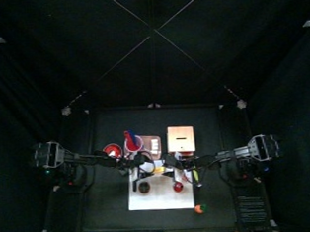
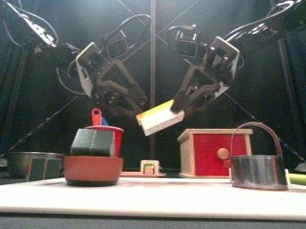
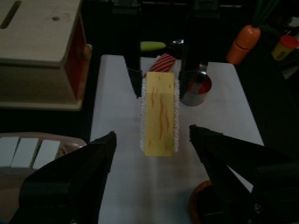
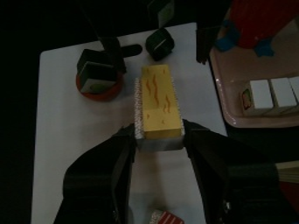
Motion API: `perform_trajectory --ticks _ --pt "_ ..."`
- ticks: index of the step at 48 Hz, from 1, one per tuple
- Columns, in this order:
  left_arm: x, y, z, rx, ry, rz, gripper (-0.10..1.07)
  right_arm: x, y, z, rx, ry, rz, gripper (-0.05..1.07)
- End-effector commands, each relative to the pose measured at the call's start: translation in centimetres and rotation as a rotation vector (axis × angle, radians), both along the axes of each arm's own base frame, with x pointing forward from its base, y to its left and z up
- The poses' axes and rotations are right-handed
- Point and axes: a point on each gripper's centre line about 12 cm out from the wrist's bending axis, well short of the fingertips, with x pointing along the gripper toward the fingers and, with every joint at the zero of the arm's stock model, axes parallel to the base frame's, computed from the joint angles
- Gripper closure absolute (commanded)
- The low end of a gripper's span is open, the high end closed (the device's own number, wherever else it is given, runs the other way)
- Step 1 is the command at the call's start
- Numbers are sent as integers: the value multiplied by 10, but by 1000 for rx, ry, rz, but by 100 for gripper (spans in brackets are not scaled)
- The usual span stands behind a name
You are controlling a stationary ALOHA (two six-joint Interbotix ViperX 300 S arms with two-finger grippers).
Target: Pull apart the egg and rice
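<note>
Above the white mat [image 2: 156, 192], one egg-and-rice piece [image 2: 159, 118] hangs between two grippers.
One red-fronted wooden box [image 2: 216, 151] stands behind the mat's right side, one red bowl [image 2: 93, 168] with a dark sushi piece [image 2: 97, 140] on it sits at the mat's left, and one metal pot [image 2: 259, 170] sits at its right. The right gripper [image 4: 160, 140] is clamped on one end of the yellow block over the mat; the left gripper [image 3: 152, 147] has its jaws spread wide on either side of the block's other end, not touching it. A carrot [image 3: 244, 41] lies beyond the mat, clear of the block.
</note>
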Motion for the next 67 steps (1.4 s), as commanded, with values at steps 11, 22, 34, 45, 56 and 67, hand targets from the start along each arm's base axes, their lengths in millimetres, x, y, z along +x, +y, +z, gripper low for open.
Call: perform_trajectory --ticks 11,22,34,45,56,67 --pt "17 3 0 3 -12 1 -1 8 1 28 2 -85 4 42" --pt "19 3 1 3 -15 1 -1 7 1 27 6 -82 2 42" --pt "19 2 1 10 -14 -8 8 8 2 29 5 -87 4 42" --pt "19 2 1 11 -14 -7 18 8 2 30 5 -90 4 42" --pt "19 2 1 11 -14 -9 19 9 2 31 4 -93 5 42" --pt "19 2 0 10 -9 -7 28 8 2 31 5 -91 4 42"
